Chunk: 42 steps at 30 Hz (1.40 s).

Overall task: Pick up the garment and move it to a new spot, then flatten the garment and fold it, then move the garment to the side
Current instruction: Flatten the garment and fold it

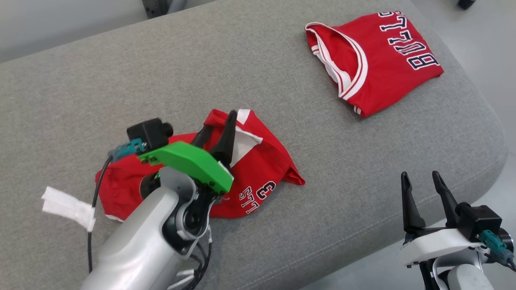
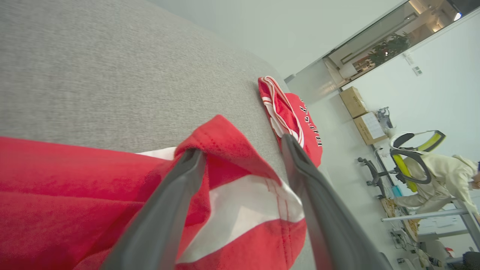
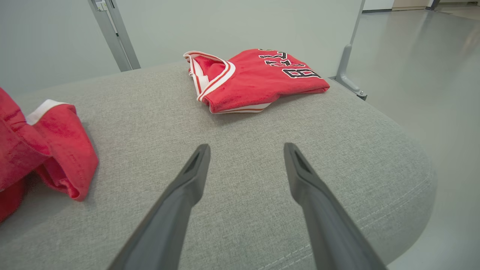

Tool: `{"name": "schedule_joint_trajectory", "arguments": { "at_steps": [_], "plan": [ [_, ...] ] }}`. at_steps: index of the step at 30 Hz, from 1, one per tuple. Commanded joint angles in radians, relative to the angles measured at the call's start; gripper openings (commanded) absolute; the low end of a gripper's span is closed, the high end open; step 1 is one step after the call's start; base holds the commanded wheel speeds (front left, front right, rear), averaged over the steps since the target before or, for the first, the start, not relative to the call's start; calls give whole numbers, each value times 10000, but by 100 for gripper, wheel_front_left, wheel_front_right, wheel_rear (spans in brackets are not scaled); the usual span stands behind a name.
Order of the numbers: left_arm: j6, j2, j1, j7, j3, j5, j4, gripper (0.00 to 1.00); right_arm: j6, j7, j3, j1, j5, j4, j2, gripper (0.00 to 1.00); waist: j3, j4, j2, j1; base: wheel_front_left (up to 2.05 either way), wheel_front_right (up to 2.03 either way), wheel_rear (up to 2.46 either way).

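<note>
A crumpled red garment (image 1: pixel 262 169) with white trim and dark lettering lies on the grey cushion (image 1: pixel 161 72), near its front left. My left gripper (image 1: pixel 219 123) is over the garment's far edge with its fingers spread open. In the left wrist view a raised red and white fold (image 2: pixel 232 165) sits between the two dark fingers (image 2: pixel 168 210), and nothing is pinched. My right gripper (image 1: pixel 421 175) is open and holds nothing at the cushion's front right edge. In the right wrist view the right gripper (image 3: pixel 246 147) points across bare cushion (image 3: pixel 243 123), and the garment (image 3: pixel 56 150) lies to its left.
A second red jersey (image 1: pixel 375 60), folded flat with "BULLS" lettering, lies at the cushion's far right corner. The cushion's rounded edge (image 1: pixel 463 181) drops to the floor on the right. A person (image 2: pixel 442 176) sits beyond, near cardboard boxes (image 2: pixel 362 112). A metal post (image 3: pixel 348 67) stands behind the cushion.
</note>
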<state>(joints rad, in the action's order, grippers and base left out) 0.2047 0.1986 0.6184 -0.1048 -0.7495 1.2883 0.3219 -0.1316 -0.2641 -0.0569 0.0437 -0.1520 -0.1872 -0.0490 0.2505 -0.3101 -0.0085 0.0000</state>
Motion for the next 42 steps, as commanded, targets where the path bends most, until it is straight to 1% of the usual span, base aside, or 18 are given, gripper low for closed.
{"name": "schedule_joint_trajectory", "arguments": {
  "at_steps": [1,4,7,11,16,20,23,26,28,29,31,32,33,35,36,38,41,42],
  "plan": [
    [92,243,-341,-146,-55,-226,-233,100,19,0,-40,-130,119,3,-29,100,-520,533,85,0,0,0,0],
    [335,985,-959,-283,-260,-598,-947,100,19,0,-90,-218,182,2,-30,100,-723,809,85,0,0,0,0],
    [513,1707,-1480,-59,-597,-956,-1574,100,19,0,-115,-267,255,-12,-29,100,-858,1044,85,0,0,0,0],
    [691,2387,-1942,16,-799,-1164,-2196,100,20,0,-116,-362,309,-25,-29,100,-951,1293,85,0,0,0,0],
    [953,2821,-2634,-280,-482,-918,-2340,100,20,0,-70,-404,321,-19,-26,100,-975,1418,85,0,0,0,0],
    [899,3171,-2970,-366,-328,-807,-2116,100,20,0,-27,-421,356,-18,-30,100,-928,1442,85,0,0,0,0],
    [818,3548,-2917,-500,-348,-1130,-1845,100,20,0,-41,-413,391,14,-27,100,-863,1441,85,0,0,0,0],
    [300,3360,-3080,-363,-139,-532,-1496,100,20,0,-76,-407,431,24,-27,100,-786,1471,85,0,0,0,0],
    [-142,3560,-2839,-293,-221,-678,-1082,100,20,0,-31,-348,459,23,-27,100,-721,1476,85,0,0,0,0],
    [-478,3521,-2686,-368,-234,-685,-943,100,20,0,-5,-307,479,20,-24,100,-688,1470,85,0,0,0,0],
    [-942,3328,-2618,-282,-152,-357,-537,100,20,0,23,-253,508,26,-34,100,-651,1450,85,0,0,0,0],
    [-1182,3358,-2490,-333,-136,-396,-374,100,20,0,28,-233,523,32,-32,100,-633,1425,85,0,0,0,0],
    [-1295,3380,-2433,-358,-92,-342,-157,100,20,0,34,-213,534,37,-31,100,-612,1400,85,0,0,0,0],
    [-1842,3327,-2338,-331,-137,-276,73,100,20,0,24,-213,559,70,-29,100,-571,1354,85,0,0,0,0],
    [-1958,3243,-2382,-287,-31,4,279,100,20,0,3,-242,576,74,-29,100,-557,1338,85,0,0,0,0],
    [-2523,3328,-2256,-267,-92,-122,438,100,20,0,-5,-281,606,76,-26,100,-522,1295,85,0,0,0,0],
    [-3020,3221,-2314,-143,-94,240,613,100,20,0,-30,-284,593,69,-27,100,-508,1251,85,0,0,0,0],
    [-3114,3202,-2385,-65,-107,415,622,87,20,0,-34,-293,586,57,-27,100,-520,1245,85,0,0,0,0]
  ]
}}
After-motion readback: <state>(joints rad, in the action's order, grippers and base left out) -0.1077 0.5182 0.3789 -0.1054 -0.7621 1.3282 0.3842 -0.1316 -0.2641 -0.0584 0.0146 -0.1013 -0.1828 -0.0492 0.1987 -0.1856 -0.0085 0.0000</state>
